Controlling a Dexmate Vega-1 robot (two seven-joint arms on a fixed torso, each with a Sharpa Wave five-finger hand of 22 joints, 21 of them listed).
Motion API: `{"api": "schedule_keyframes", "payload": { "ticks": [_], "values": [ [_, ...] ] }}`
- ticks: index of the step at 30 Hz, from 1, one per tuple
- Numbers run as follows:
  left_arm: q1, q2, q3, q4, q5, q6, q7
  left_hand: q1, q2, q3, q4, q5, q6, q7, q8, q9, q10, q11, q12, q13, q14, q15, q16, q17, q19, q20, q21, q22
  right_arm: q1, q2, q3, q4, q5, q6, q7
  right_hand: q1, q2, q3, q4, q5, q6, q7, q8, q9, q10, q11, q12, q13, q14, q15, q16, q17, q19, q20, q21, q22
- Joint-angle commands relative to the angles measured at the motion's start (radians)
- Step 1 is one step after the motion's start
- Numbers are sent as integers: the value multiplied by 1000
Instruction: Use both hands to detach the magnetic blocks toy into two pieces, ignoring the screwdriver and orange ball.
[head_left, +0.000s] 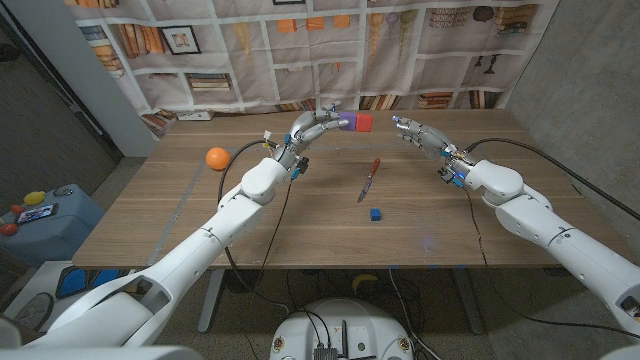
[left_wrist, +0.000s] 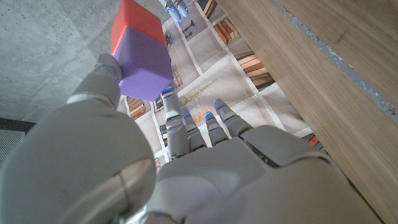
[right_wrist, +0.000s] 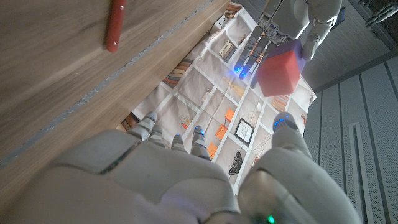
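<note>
Altogether two joined blocks (head_left: 354, 123), one small blue block, one screwdriver (head_left: 369, 180), one orange ball (head_left: 217, 157)

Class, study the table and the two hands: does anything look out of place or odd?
One small blue block lies alone on the table near the screwdriver, apart from the toy, which the left hand holds up with purple and red blocks joined. Nothing looks spilled or damaged.
</note>
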Motion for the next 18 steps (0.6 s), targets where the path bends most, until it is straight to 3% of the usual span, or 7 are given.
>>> {"api": "schedule_keyframes", "payload": {
  "ticks": [1, 4, 9, 12, 18],
  "values": [
    [-31, -29, 15, 54, -29, -13, -39, 61, 68, -1, 1, 10, 101, -98, 3, 14, -4, 0, -1, 3, -2, -13, 2, 2, -5, 3, -2, 3, -25, -22, 16, -48, 47, -24, 32, 13, 3, 7, 5, -1, -5, 23, 1, 6, -56, 28, 4, 4, -103, 17, 6, 6, -14, 14, 3, 5],
    [-36, -32, 18, 61, -28, -16, -43, 61, 69, -2, 1, 10, 101, -98, 3, 14, -5, 1, -1, 3, -2, -14, 2, 2, -4, 2, -2, 3, -31, -26, 19, -61, 44, -33, 23, 18, 7, 10, 5, 3, -10, 42, 2, 8, -74, 38, 4, 5, -111, 29, 7, 8, -24, 19, 4, 5],
    [-43, -39, 21, 69, -31, -13, -46, 61, 70, -3, 0, 10, 103, -97, 3, 14, -3, 0, -1, 3, -2, -13, 2, 2, -3, 2, -1, 3, -42, -24, 22, -81, 36, -38, -2, 22, 11, 14, 5, 12, -20, 48, 3, 11, -105, 50, 3, 6, -123, 39, 7, 10, -42, 30, 3, 5],
    [-47, -42, 23, 76, -32, -15, -50, 62, 71, -3, 0, 11, 105, -98, 2, 14, -4, 0, -1, 3, -1, -14, 2, 2, -4, 2, -1, 3, -49, -22, 23, -93, 30, -44, -20, 25, 14, 17, 6, 19, -12, 78, 10, 14, -121, 59, 6, 7, -134, 47, 7, 12, -51, 34, 4, 6],
    [-54, -49, 27, 86, -37, -10, -54, 62, 73, -4, 0, 11, 103, -99, 0, 15, -4, -2, -1, 3, 0, -13, 3, 2, -3, 3, -1, 3, -63, -11, 23, -114, 15, -53, -62, 30, 17, 21, 5, 28, -20, 81, 11, 18, -148, 70, 4, 8, -145, 50, 7, 13, -66, 47, 4, 6]
  ]
}}
